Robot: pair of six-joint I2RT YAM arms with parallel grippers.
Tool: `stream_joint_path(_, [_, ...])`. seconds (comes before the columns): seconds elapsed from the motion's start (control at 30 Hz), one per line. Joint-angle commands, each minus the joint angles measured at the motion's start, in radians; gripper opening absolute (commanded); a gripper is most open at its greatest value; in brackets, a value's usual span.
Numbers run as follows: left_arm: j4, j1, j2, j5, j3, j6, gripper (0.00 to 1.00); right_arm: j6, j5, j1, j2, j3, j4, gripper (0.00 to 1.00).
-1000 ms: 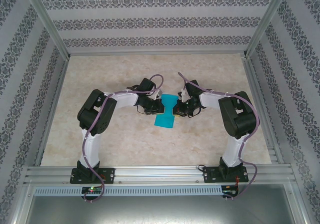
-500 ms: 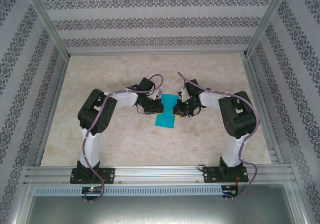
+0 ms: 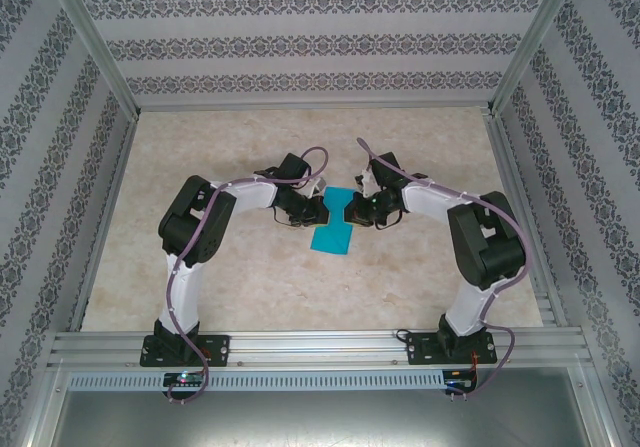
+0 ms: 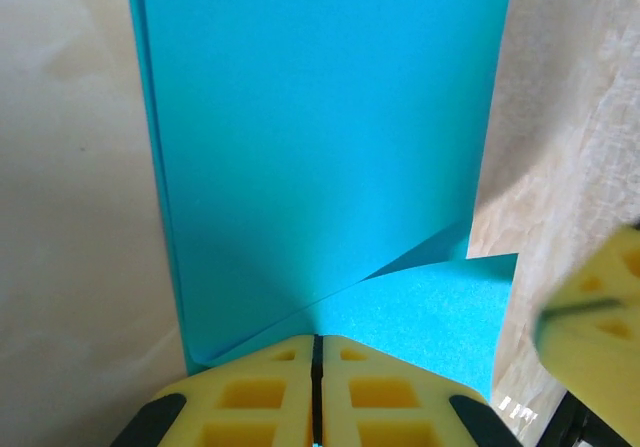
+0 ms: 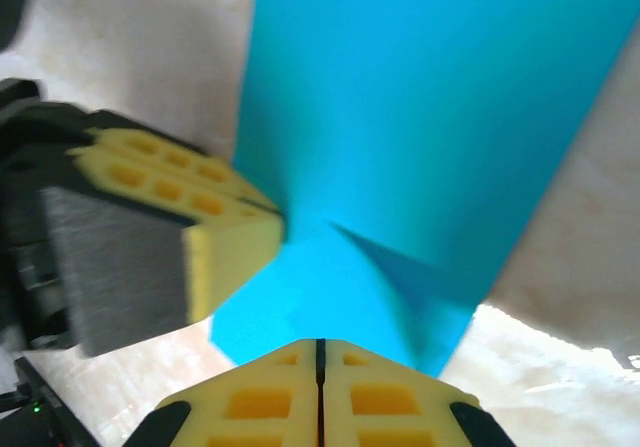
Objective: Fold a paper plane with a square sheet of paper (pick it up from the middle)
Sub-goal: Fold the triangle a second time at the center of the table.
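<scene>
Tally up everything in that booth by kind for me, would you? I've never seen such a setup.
Robot arms: 2 (left arm, right arm)
Grippers with yellow fingers: 2 (left gripper, right gripper)
Paper: 1 (turquoise sheet of paper)
Total: 5

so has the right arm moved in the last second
yes: the right arm's elbow swung outward toward the right side rail, while the right gripper stayed at the paper

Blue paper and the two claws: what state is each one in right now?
square sheet of paper: folded over, not yet a plane.
left gripper: shut on the paper's edge.
right gripper: shut just above the opposite edge.
</scene>
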Motion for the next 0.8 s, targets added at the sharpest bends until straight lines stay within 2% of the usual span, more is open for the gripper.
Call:
stream_joint_path(0.0, [-0.105, 0.004, 0.102, -0.124, -0.03, 0.03, 0.11, 0.041, -0.024, 0.034, -0.054, -0.023, 0.001, 0.08])
stream_joint_path(0.33, [-0.108, 0.004, 0.118, -0.121, -0.028, 0.041, 0.11, 0.05, -0.035, 0.096, -0.021, -0.067, 0.015, 0.05])
stream_joint_path(0.77, [-0.113, 0.004, 0.115, -0.121, -0.034, 0.047, 0.11, -0.044, 0.05, 0.106, 0.063, -0.022, -0.071, 0.03])
